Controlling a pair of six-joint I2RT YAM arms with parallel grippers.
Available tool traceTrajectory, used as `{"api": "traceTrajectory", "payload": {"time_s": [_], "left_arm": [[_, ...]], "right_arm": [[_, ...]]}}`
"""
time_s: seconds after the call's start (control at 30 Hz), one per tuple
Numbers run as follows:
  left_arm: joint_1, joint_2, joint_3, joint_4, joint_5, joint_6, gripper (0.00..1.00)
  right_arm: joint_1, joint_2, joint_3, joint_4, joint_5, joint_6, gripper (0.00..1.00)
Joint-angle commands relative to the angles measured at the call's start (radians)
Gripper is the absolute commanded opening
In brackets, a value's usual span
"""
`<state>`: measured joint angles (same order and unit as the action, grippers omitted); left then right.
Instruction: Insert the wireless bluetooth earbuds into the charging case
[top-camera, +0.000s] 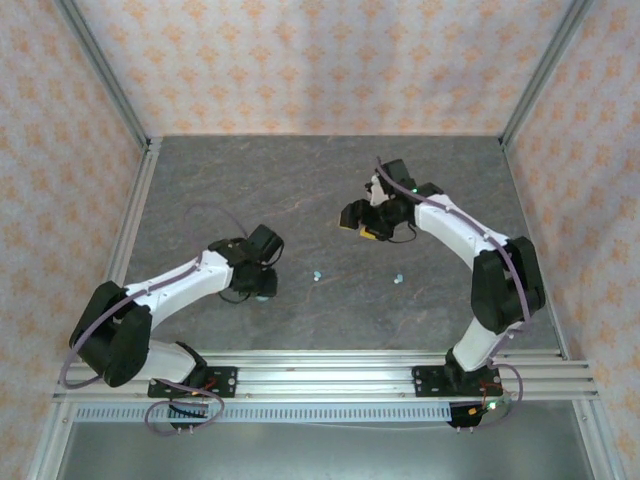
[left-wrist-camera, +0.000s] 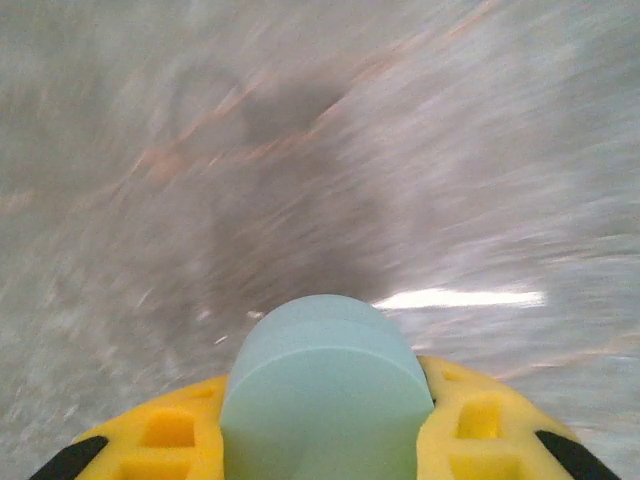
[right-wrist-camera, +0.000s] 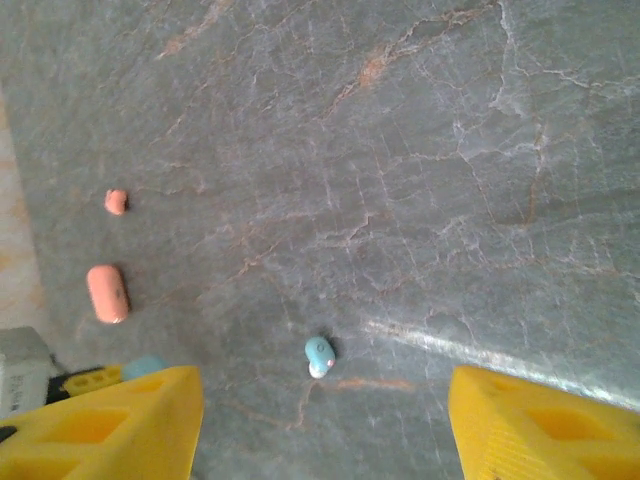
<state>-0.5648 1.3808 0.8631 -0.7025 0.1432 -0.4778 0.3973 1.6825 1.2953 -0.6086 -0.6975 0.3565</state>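
We see a tiny light blue earbud (right-wrist-camera: 319, 356) lying on the grey table (right-wrist-camera: 450, 150), framed by the wide-apart fingers of the right gripper (right-wrist-camera: 322, 405). A pink bead (right-wrist-camera: 116, 201) and a larger pink oblong piece (right-wrist-camera: 107, 293) lie off to one side. The left gripper (left-wrist-camera: 325, 425) is clamped on a light blue case (left-wrist-camera: 325, 370); that view is blurred.

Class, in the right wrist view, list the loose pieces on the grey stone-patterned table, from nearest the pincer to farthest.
Light blue bead-like earbud → larger salmon-pink oblong piece → small salmon-pink bead.
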Motion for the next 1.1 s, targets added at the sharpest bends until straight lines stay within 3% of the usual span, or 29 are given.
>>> {"api": "traceTrajectory", "payload": {"time_s": [0.0, 0.23, 0.4, 0.83, 1.07], "left_arm": [[-0.007, -0.02, 0.169, -0.002, 0.074, 0.197, 0.17], [-0.025, 0.08, 0.461, -0.011, 0.342, 0.465, 0.22], [-0.027, 0.134, 0.538, 0.011, 0.518, 0.53, 0.22], [-0.032, 0.225, 0.68, -0.016, 0.574, 0.558, 0.2], [-0.033, 0.215, 0.673, 0.016, 0.583, 0.57, 0.21]], "right_arm": [[-0.031, -0.013, 0.099, -0.232, -0.16, -0.117, 0.65], [-0.028, -0.08, 0.123, -0.196, -0.383, -0.048, 0.67], [-0.012, -0.108, 0.134, -0.212, -0.434, -0.068, 0.69], [0.037, -0.106, 0.113, -0.156, -0.541, -0.019, 0.69], [0.043, -0.083, 0.107, -0.164, -0.58, -0.01, 0.56]]}}
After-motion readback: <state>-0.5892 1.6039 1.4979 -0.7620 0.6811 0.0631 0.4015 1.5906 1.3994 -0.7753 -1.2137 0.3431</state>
